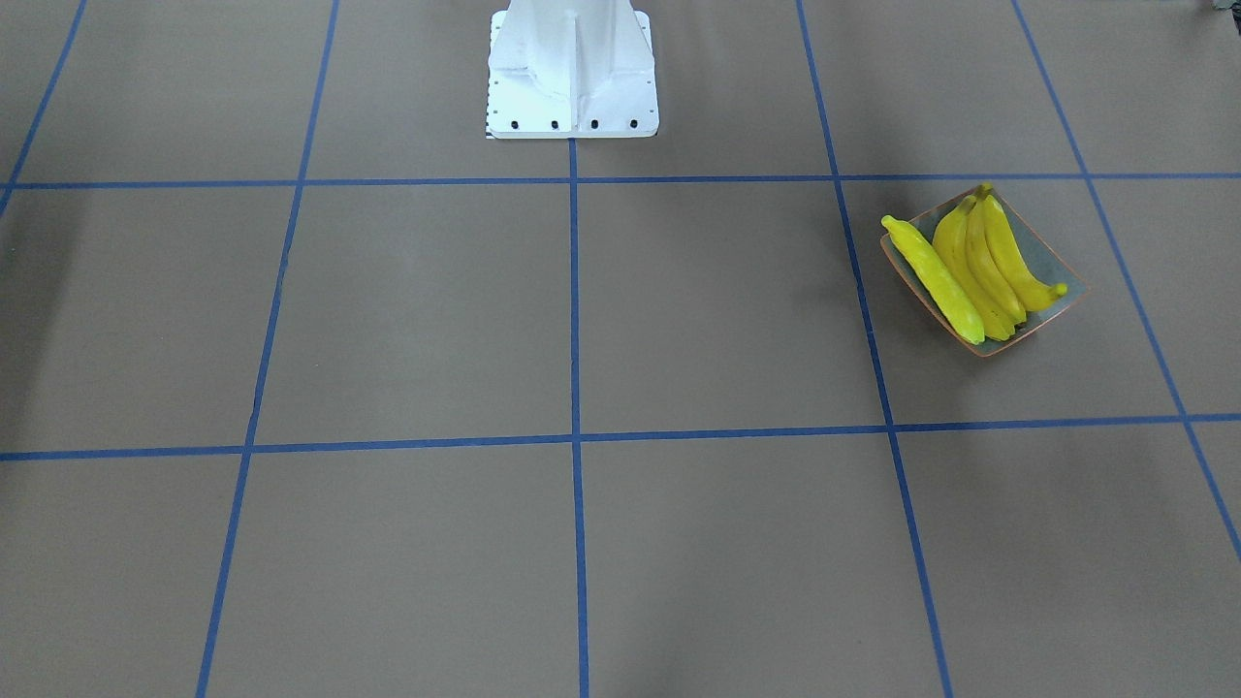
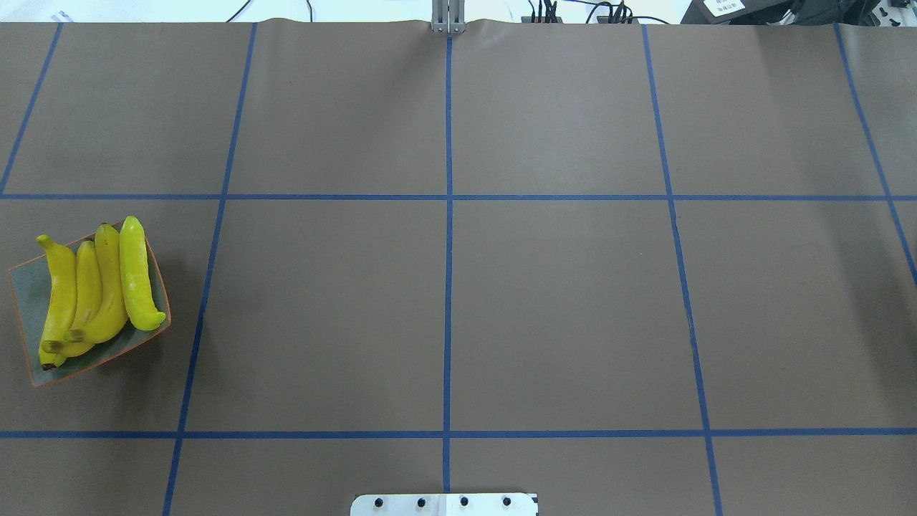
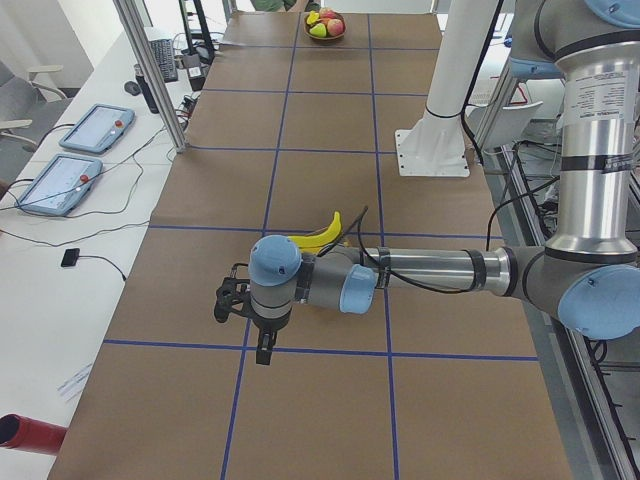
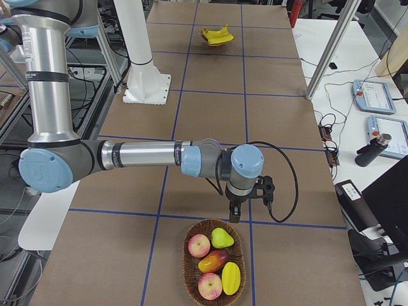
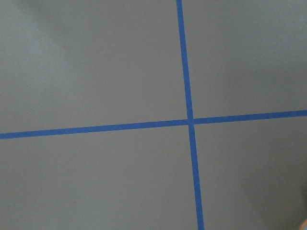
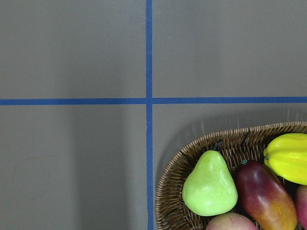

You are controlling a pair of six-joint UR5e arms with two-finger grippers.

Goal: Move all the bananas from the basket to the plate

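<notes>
Several yellow bananas lie side by side on the grey-green plate at the table's left end; they also show as small bananas. A wicker basket at the right end holds a pear, apples, a mango and a yellow ribbed fruit; I see no banana in it. My right gripper points down just beside the basket's near rim. My left gripper points down over bare table, a little in front of the plate. Whether either is open or shut I cannot tell.
The white robot pedestal stands mid-table at the robot's side. Blue tape lines grid the brown table cover. A side bench with tablets, cables and frame posts runs along the far edge.
</notes>
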